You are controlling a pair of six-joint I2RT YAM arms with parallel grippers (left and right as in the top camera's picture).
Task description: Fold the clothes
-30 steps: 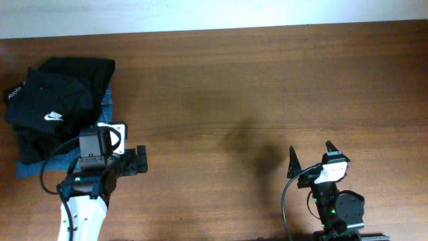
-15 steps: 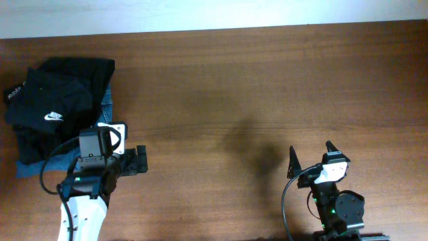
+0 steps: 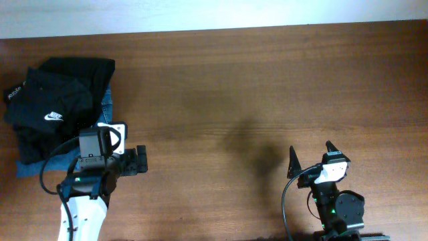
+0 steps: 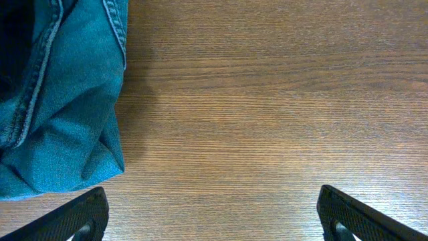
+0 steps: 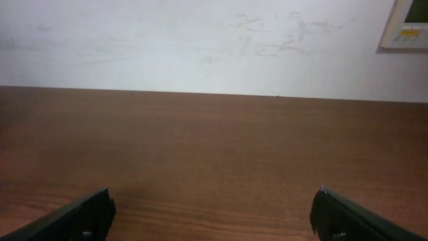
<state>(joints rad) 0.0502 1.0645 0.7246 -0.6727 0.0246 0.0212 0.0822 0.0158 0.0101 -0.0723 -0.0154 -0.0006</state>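
The clothes (image 3: 57, 107) lie heaped at the table's far left. A black garment with a white swoosh (image 3: 53, 117) is on top, and blue denim (image 3: 107, 100) shows beneath it. My left gripper (image 3: 107, 159) hangs just right of the pile's near corner, pointing down. In the left wrist view it (image 4: 212, 201) stands open over bare wood, with the denim (image 4: 60, 114) to its left and apart from the fingers. My right gripper (image 3: 311, 157) sits at the near right, far from the clothes. It (image 5: 213, 201) is open with nothing between its fingers.
The brown wooden table (image 3: 254, 87) stretches from the pile to the right edge. A white wall (image 5: 200, 40) rises beyond the far edge, with a small control panel (image 5: 404, 27) mounted on it at the right.
The black top garment has not moved on the pile. Neither arm has moved, and both grippers stay open.
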